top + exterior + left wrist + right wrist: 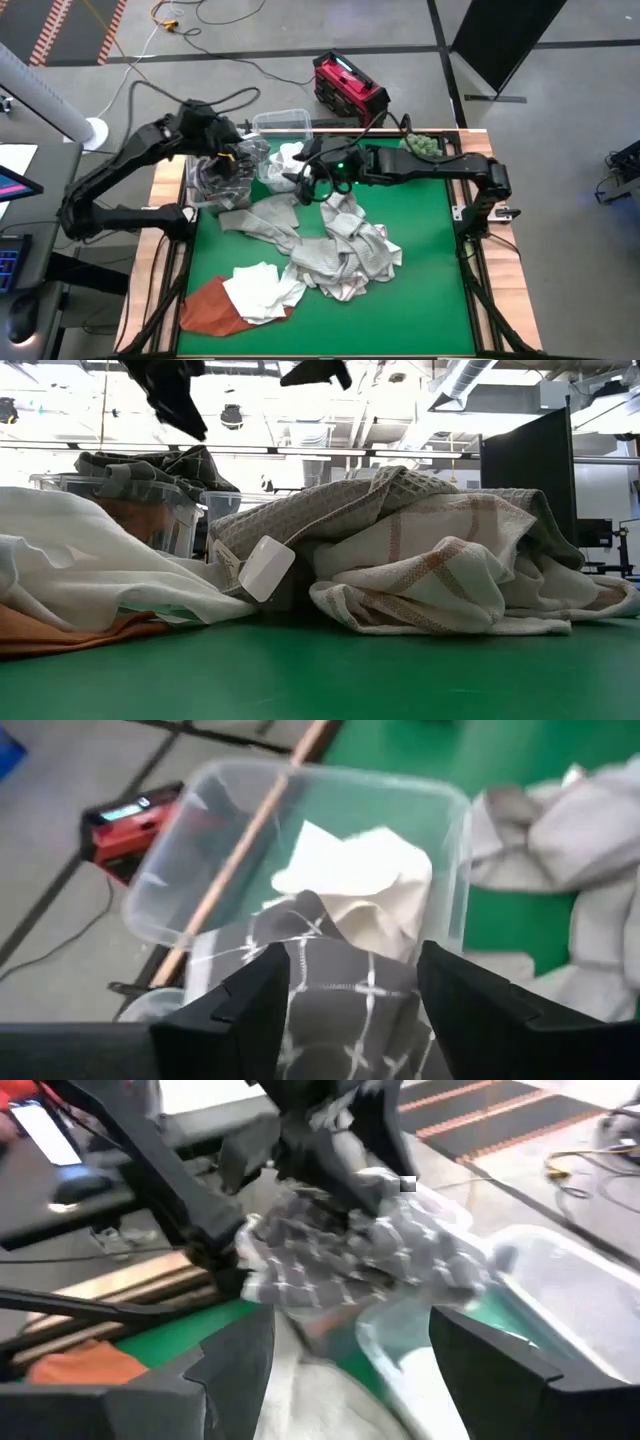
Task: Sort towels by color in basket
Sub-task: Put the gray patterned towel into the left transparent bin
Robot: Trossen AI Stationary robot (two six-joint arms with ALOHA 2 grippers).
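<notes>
Left gripper [350, 990] fingers spread around dark checked towel [340, 1000] (over clear bin [200, 850]); right gripper [350, 1370] spread

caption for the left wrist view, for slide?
Left end effector open above dark grey checked cloth, with a white towel in the clear plastic bin beyond.

Left arm reaching in from the left edge, elbow bent, left hand [233, 160] raised at the far-left corner, fingers [235, 1005] spread partway apart. Right arm stretched leftward along the far side, right hand [312, 182] near the left one, fingers [230, 1370] parted partway.
</notes>
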